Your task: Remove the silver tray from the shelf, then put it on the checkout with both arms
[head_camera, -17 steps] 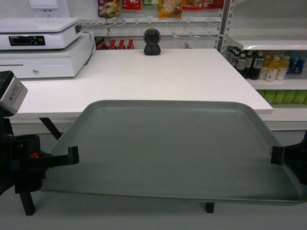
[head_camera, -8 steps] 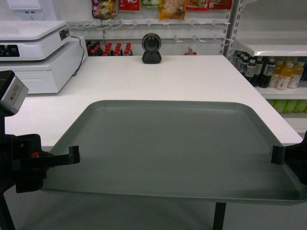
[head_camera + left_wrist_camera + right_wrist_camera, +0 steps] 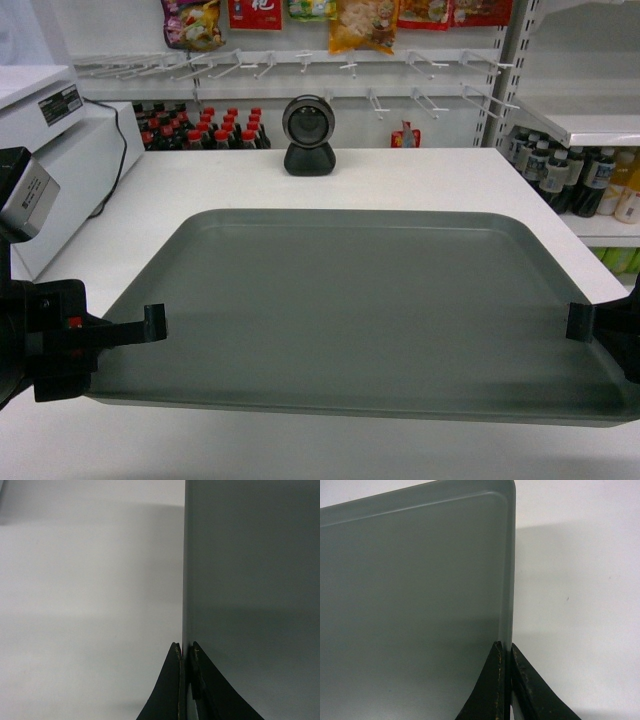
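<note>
Your left gripper (image 3: 150,322) is pinched on the left rim of the silver tray (image 3: 360,300); the left wrist view shows the fingers (image 3: 172,690) closed with the rim between them. The tray hangs over the white counter (image 3: 400,175), carried off the shelf already, and looks a little above the surface, though you cannot tell the gap from here. Lower both arms together and keep the tray level, so neither rim twists out of its grip. Set it flat before you release either side. Keep it short of the round black camera-like device (image 3: 308,135) at the counter's far edge and right of the white register (image 3: 60,160) on the left.

Your right gripper (image 3: 580,322) holds the right rim the same way, fingers (image 3: 495,690) closed with the edge between them in the right wrist view. A pale counter shadow beside the tray there suggests it is not down yet.

Writing: a small label sits on the register (image 3: 60,102), too small to read. Red snack packets (image 3: 255,12) hang on the back wall with print that is cut off and unreadable. Bottle labels (image 3: 560,170) on the right are too blurred.
</note>
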Robot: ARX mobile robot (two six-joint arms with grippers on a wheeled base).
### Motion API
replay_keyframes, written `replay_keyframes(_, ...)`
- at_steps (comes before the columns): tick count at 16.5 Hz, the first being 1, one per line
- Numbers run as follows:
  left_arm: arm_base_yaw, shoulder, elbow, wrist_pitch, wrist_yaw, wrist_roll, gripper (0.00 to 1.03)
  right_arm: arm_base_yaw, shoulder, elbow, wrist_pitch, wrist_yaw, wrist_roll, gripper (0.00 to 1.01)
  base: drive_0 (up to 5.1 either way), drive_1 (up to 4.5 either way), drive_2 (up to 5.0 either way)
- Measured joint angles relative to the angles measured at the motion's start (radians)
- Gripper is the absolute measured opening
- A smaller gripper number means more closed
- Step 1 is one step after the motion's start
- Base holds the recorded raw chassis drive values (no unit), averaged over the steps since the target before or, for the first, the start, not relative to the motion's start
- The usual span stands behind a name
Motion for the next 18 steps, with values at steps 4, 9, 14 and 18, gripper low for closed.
replay_keyframes(4,0.0,0.0,0.001,0.003,-0.003,0.0,0.03,0.0,0.002,0.001,0.003,0.0,0.0,0.03,0.0,0.0,0.0)
replay_keyframes(9,-0.038,0.146,0.06,0.231,-0.222,0.121,0.03,0.019,0.188,0.015,0.42,0.047,-0.141,0.03,0.0,0.0,0.0)
replay_keyframes(14,0.011,0.424,0.299,0.264,-0.236,0.21,0.03,0.012,0.511,0.332,0.436,0.041,-0.199,0.03,0.0,0.0,0.0)
replay_keyframes(18,-0.001,0.57,0.341,0.237,-0.238,0.192,0.03,0.005,0.679,0.409,0.431,0.032,-0.23,0.03,0.0,0.0,0.0)
